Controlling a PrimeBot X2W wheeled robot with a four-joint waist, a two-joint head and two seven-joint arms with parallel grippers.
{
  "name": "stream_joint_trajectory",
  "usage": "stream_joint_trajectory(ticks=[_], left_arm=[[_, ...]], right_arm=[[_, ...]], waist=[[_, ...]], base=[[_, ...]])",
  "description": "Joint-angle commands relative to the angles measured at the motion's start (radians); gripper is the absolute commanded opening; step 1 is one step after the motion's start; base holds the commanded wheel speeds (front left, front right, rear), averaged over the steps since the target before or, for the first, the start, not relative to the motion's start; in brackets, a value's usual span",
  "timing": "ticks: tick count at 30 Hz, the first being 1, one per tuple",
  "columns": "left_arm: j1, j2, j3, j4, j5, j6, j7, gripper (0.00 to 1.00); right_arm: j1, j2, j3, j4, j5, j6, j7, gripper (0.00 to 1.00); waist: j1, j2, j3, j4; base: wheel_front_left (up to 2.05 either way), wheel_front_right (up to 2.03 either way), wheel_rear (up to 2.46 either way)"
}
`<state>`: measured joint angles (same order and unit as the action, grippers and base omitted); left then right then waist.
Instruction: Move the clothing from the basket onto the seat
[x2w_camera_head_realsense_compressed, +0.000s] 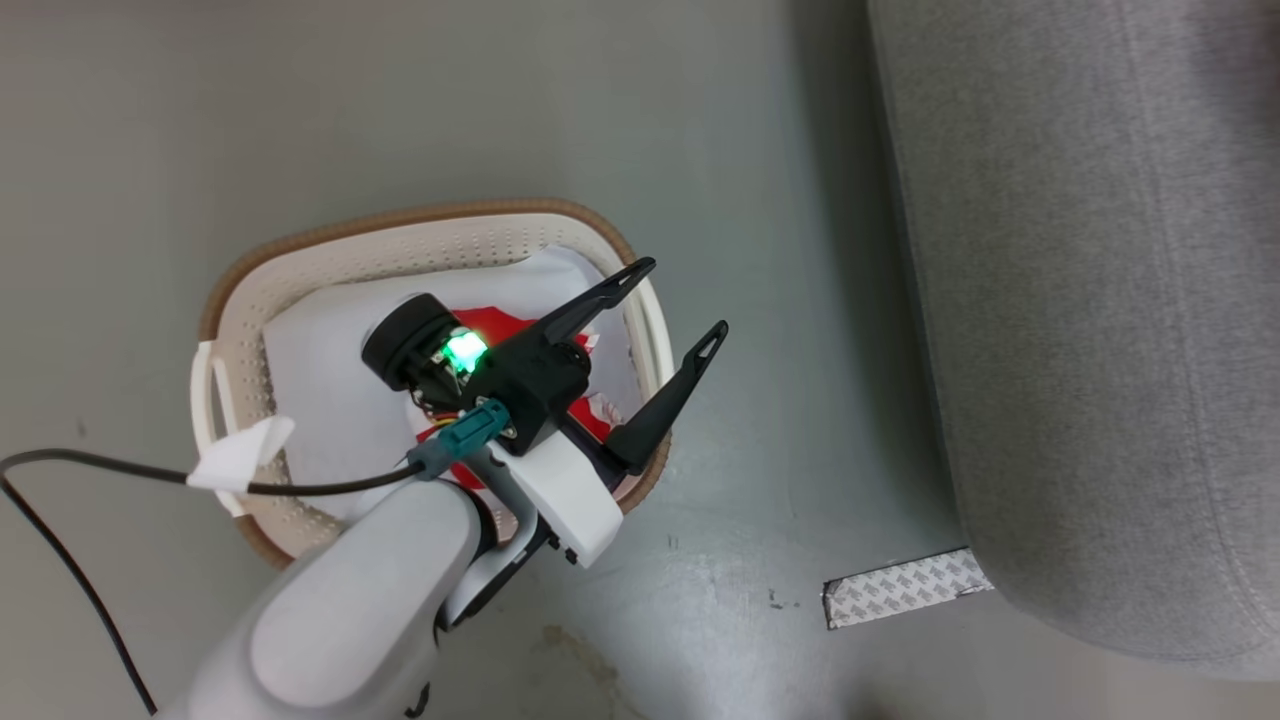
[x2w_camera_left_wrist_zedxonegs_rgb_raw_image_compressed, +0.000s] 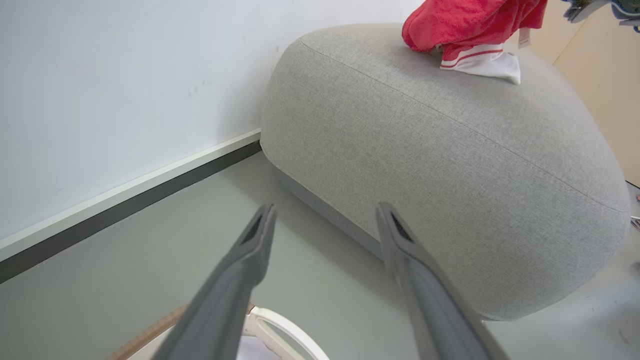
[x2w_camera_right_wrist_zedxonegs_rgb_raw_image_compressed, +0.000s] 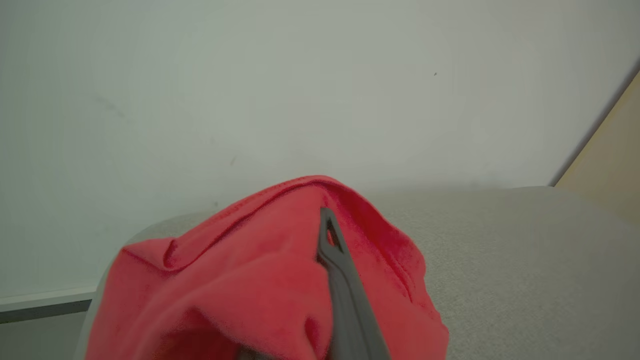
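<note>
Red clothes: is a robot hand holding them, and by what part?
The right gripper is shut on a red garment, pinching a bunched fold over the seat. The left gripper is open, empty.

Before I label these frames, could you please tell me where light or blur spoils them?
Head view: the green lamp on the left wrist glares; the large grey woven-fabric seat throws a soft shadow on the floor. Left wrist view: the dark fingers of the left gripper look soft. Right wrist view: the bright red fabric clothing blurs near the lens.
</note>
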<state>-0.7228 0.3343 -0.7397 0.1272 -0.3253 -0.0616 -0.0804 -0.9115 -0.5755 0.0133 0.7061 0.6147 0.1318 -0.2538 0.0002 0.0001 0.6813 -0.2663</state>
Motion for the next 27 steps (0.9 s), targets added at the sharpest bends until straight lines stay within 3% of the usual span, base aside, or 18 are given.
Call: stream_joint_trajectory(ticks=[1,8,12,14,15,16,27], left_arm=[[-0.01,0.009,0.003,0.0,0.004,0.001,-0.004,1.0],[-0.012,0.002,0.003,0.011,-0.006,0.008,-0.018,1.0],[-0.012,-0.008,0.003,0.021,-0.013,0.015,-0.027,1.0],[-0.012,-0.014,0.002,0.028,-0.018,0.017,-0.033,1.0],[-0.011,-0.017,0.001,0.031,-0.02,0.017,-0.037,1.0],[-0.01,-0.018,0.0,0.036,-0.022,0.016,-0.041,1.0],[0.05,-0.038,0.002,0.113,-0.06,0.026,-0.1,1.0]], right_arm=[[-0.023,-0.007,0.011,0.017,0.005,-0.002,0.008,0.0],[-0.081,-0.02,0.123,0.206,0.034,-0.002,0.208,0.01],[-0.1,-0.037,0.178,0.24,0.057,-0.002,0.3,0.17],[-0.106,-0.044,0.202,0.246,0.073,-0.002,0.331,0.35],[-0.107,-0.049,0.209,0.245,0.081,-0.002,0.337,0.93],[-0.108,-0.052,0.219,0.243,0.089,-0.002,0.342,1.0],[-0.045,-0.111,0.362,0.204,0.127,-0.002,0.42,1.0]], waist=[[-0.0002,-0.0001,0.006,0.007],[-0.0002,-0.0001,0.004,0.021],[-0.0002,-0.0001,-0.004,0.029],[-0.0002,-0.0001,-0.009,0.032],[-0.0002,-0.0001,-0.012,0.033],[-0.0002,-0.0001,-0.018,0.034],[-0.0002,-0.0001,-0.182,0.027]], base=[[0.0,0.0,0.0],[0.0,0.0,0.0],[0.0,0.0,0.0],[0.0,0.0,0.0],[0.0,0.0,0.0],[0.0,0.0,0.0],[0.0,0.0,0.0]])
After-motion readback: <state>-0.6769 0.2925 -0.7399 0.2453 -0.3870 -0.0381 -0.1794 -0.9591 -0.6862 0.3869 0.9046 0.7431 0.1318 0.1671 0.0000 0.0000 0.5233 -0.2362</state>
